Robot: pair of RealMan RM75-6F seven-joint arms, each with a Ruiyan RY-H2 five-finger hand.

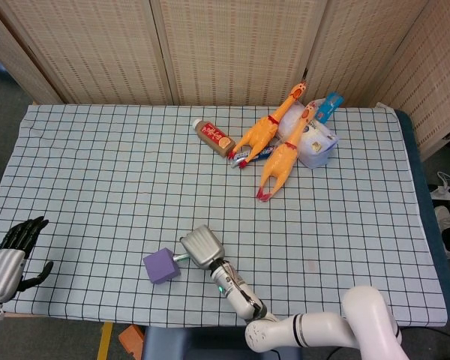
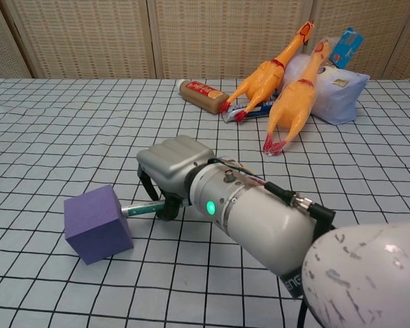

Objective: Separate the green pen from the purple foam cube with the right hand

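The purple foam cube (image 1: pixel 161 265) (image 2: pixel 97 223) lies on the checked cloth near the front edge, left of centre. The green pen (image 2: pixel 141 210) (image 1: pixel 180 257) runs from the cube's right face to my right hand (image 1: pixel 202 247) (image 2: pixel 171 165), whose curled fingers grip its other end. The pen's tip still meets the cube. My left hand (image 1: pixel 13 252) hovers at the front left corner of the table, fingers apart and holding nothing; the chest view does not show it.
At the back of the table lie two yellow rubber chickens (image 1: pixel 263 131) (image 1: pixel 284 155), a brown bottle (image 1: pixel 214 137), a small wrapped bar (image 1: pixel 253 154) and a white pouch (image 1: pixel 315 140) with a blue packet (image 1: pixel 330 106). My right forearm (image 2: pixel 260 219) crosses the front centre.
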